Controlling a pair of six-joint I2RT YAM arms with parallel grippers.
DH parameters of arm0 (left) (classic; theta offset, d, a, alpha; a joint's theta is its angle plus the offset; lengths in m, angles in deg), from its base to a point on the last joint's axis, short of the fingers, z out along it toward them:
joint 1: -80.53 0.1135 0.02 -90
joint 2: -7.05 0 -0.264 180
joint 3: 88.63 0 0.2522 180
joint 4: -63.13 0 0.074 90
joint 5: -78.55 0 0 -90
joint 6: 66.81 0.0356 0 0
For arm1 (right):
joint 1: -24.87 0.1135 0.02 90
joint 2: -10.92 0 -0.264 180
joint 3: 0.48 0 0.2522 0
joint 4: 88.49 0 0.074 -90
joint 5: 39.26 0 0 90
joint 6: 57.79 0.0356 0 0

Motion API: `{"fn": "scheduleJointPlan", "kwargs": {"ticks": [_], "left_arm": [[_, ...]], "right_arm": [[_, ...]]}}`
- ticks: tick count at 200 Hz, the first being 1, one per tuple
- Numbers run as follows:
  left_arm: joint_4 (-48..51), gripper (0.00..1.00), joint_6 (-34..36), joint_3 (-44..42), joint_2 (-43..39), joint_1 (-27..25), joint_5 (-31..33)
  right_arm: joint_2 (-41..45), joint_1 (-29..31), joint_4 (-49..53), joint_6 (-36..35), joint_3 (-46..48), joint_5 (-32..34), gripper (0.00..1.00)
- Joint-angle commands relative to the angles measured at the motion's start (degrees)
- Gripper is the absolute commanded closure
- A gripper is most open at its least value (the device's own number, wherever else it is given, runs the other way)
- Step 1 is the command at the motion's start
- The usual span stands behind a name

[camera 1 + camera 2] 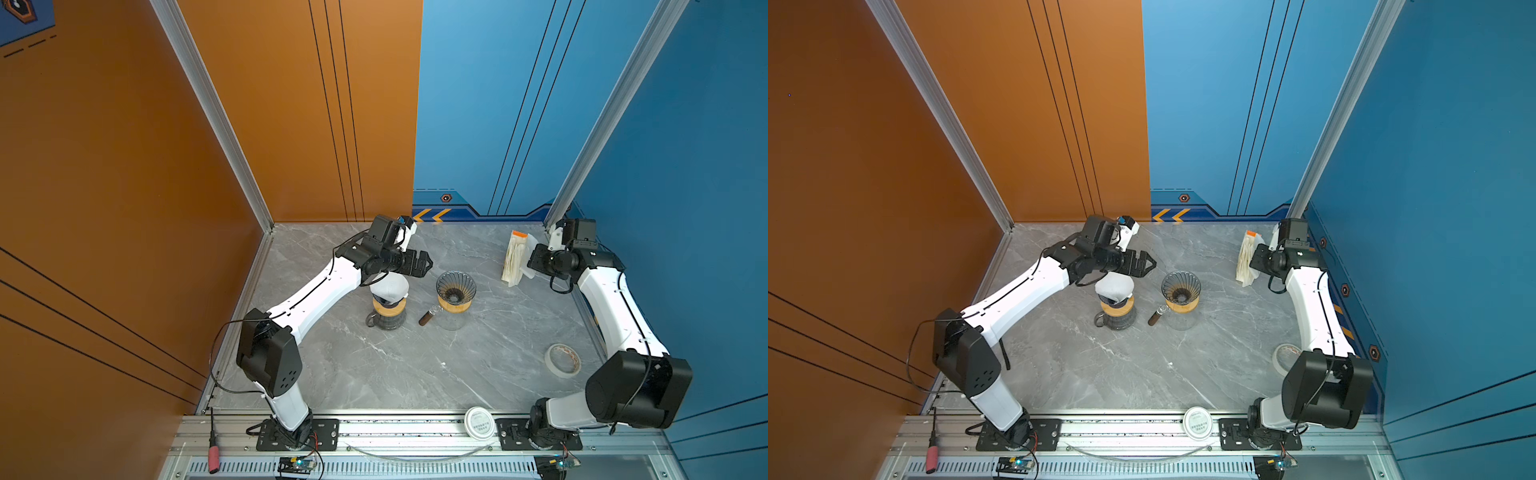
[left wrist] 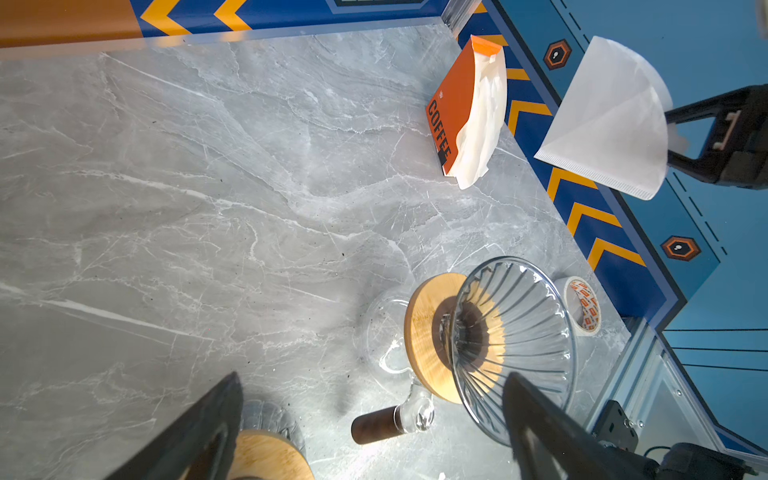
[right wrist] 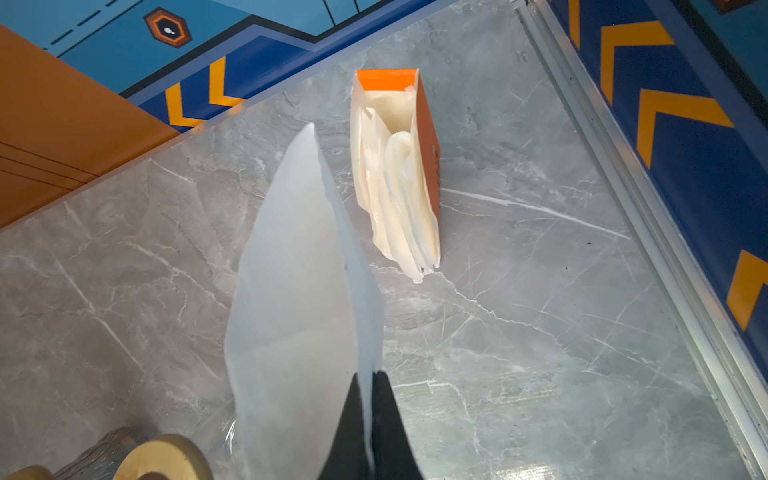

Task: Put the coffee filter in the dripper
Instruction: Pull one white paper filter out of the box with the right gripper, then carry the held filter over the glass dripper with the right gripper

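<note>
A single coffee filter [image 3: 299, 291], still folded flat, is pinched by the clenched right fingers [image 3: 390, 424] and held clear of the tabletop [image 1: 395, 365], just beside the filter pack [image 1: 514, 257] at the right of both top views. The empty glass dripper [image 1: 456, 286] stands at centre frame, well apart. The left fingers [image 2: 540, 424] are spread wide, with nothing grasped. The carry appears to be in hand. Next, the filter should be brought across and seated in the cone.

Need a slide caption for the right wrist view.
Right pincer shut on a white coffee filter, held edge-on above the grey marble table, open orange filter pack standing nearby.
</note>
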Motion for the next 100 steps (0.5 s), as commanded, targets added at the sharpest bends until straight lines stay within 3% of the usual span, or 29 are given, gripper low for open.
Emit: {"fn": "scheduleJointPlan", "kwargs": {"ticks": [1,67,100], "left_arm": [[1.0,0.02,1.0,1.8,-2.1,-0.7,-1.5],[1.0,0.02,2.4,1.4,-3.5,-0.7,-3.4],[1.0,0.02,3.1,1.3,-3.6,-0.3,-5.1]], "right_arm": [[2.6,1.2,5.2,-0.8,-2.2,-4.2,1.0],[8.7,6.3,13.3,-0.4,-6.2,-14.0,1.0],[9.8,11.6,16.7,0.4,-8.5,-13.0,1.0]]}}
